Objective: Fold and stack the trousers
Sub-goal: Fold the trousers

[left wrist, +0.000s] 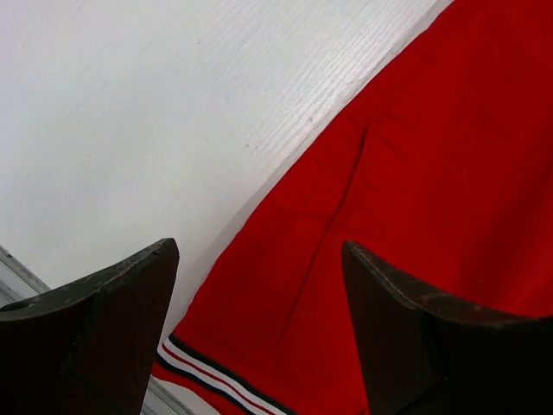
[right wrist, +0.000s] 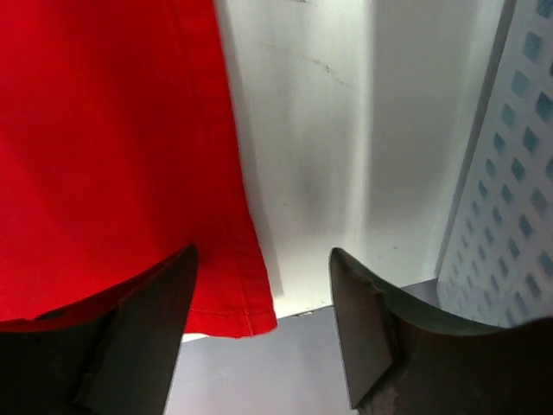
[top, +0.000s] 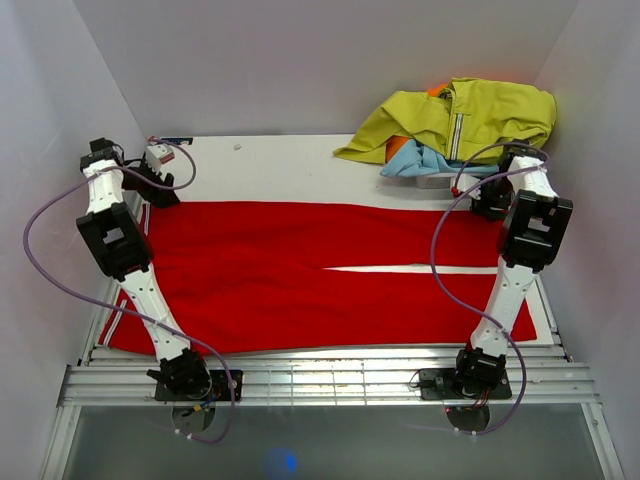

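Observation:
The red trousers (top: 300,240) lie spread flat across the white table (top: 280,165), waist at the left, the two legs running right with a thin white gap between them. My left gripper (top: 157,188) is open above the far left waist corner; in the left wrist view the gripper (left wrist: 259,328) has red cloth (left wrist: 432,173) and the striped waistband (left wrist: 216,376) between its fingers. My right gripper (top: 490,205) is open above the far leg's end; in the right wrist view the gripper (right wrist: 263,320) straddles the hem corner (right wrist: 246,316). Neither holds anything.
A yellow-green zip jacket (top: 460,115) lies heaped over a light blue garment (top: 420,160) and something orange (top: 398,148) at the back right. A perforated white basket (right wrist: 510,173) stands behind and left of the right gripper. Grey walls enclose three sides; an aluminium rail (top: 330,375) runs along the front.

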Controlling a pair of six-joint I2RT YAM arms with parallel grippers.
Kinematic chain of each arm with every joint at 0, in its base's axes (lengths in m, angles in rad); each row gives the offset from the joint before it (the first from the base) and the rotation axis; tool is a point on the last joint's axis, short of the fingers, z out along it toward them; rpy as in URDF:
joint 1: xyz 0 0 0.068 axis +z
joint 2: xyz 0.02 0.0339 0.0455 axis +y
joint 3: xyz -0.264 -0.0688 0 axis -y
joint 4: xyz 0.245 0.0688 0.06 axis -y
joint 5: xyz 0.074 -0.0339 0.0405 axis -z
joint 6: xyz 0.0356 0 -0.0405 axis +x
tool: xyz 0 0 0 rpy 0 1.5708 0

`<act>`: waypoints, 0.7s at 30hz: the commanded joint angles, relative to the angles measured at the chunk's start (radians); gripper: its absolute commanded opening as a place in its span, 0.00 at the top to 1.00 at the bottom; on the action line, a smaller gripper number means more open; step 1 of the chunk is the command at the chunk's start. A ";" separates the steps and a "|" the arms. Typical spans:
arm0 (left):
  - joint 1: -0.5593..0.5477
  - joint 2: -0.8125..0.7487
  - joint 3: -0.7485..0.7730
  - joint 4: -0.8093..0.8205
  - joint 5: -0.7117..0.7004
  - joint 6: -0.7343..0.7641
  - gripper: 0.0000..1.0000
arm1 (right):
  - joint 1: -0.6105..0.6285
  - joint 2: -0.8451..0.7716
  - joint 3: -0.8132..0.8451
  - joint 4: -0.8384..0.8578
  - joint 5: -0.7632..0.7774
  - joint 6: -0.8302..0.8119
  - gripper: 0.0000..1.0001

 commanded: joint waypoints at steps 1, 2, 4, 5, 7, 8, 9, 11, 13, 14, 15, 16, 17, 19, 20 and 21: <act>0.009 0.018 0.077 -0.033 0.000 0.113 0.13 | 0.001 0.054 -0.002 0.019 0.061 -0.101 0.33; 0.009 0.051 0.097 -0.054 -0.015 0.137 0.13 | 0.001 0.062 -0.010 0.013 0.070 -0.121 0.41; 0.009 0.087 0.169 -0.065 -0.056 0.182 0.13 | 0.001 0.066 -0.029 0.013 0.098 -0.136 0.54; 0.009 0.105 0.189 -0.067 -0.069 0.190 0.14 | 0.001 0.071 -0.044 0.019 0.106 -0.139 0.65; 0.016 0.142 0.225 -0.056 -0.083 0.208 0.14 | -0.001 0.077 -0.055 0.019 0.121 -0.142 0.80; 0.018 0.147 0.220 -0.041 -0.087 0.220 0.14 | -0.001 0.077 -0.065 0.022 0.139 -0.142 0.92; 0.018 0.151 0.211 -0.038 -0.098 0.235 0.14 | -0.001 0.076 -0.070 0.022 0.135 -0.141 0.92; 0.016 0.151 0.171 -0.045 -0.129 0.289 0.15 | -0.002 0.065 -0.090 0.039 0.129 -0.139 0.92; 0.019 0.151 0.148 -0.059 -0.144 0.318 0.16 | -0.002 0.053 -0.098 0.057 0.123 -0.130 0.92; 0.021 0.151 0.136 -0.091 -0.138 0.326 0.17 | -0.001 0.050 -0.099 0.059 0.123 -0.127 0.92; 0.024 0.148 0.125 -0.102 -0.127 0.329 0.17 | -0.002 0.045 -0.104 0.068 0.091 -0.124 0.92; 0.030 0.139 0.107 -0.107 -0.120 0.329 0.18 | -0.001 0.040 -0.107 0.073 0.089 -0.122 0.92; 0.030 0.136 0.088 -0.107 -0.124 0.332 0.18 | -0.001 0.037 -0.110 0.074 0.087 -0.121 0.92; 0.030 0.156 0.059 -0.105 -0.147 0.329 0.23 | -0.002 0.033 -0.116 0.083 0.081 -0.118 0.92; 0.032 0.168 0.062 -0.117 -0.152 0.317 0.36 | -0.002 0.028 -0.116 0.088 0.077 -0.116 0.92; 0.030 0.179 0.070 -0.134 -0.159 0.321 0.45 | -0.002 0.024 -0.116 0.096 0.063 -0.112 0.92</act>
